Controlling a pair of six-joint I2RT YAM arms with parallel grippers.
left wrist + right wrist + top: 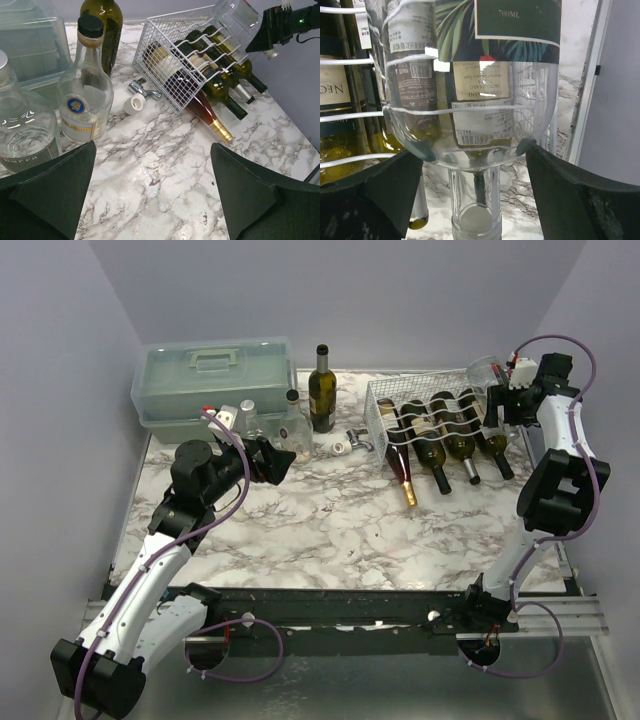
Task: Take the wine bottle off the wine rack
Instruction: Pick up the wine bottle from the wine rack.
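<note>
- The clear glass wine bottle (485, 100) carries a dark green label with palm leaves, printed "700ML". The white back label showing through the glass is too fine to read.
- Just outside one finger of the right gripper (477, 150), a dark green glass bottle (335, 100) wears a cream label reading "NEG".
- The right fingers stand wide apart, one tip at each shoulder of the clear bottle. It lies in the wavy cradle of the white wire-mesh wine rack (350, 118). I cannot tell whether they clamp it.
- The left gripper (152, 150) has its fingers fully apart and empty, with the veined marble-patterned table top (160, 190) between them.
</note>
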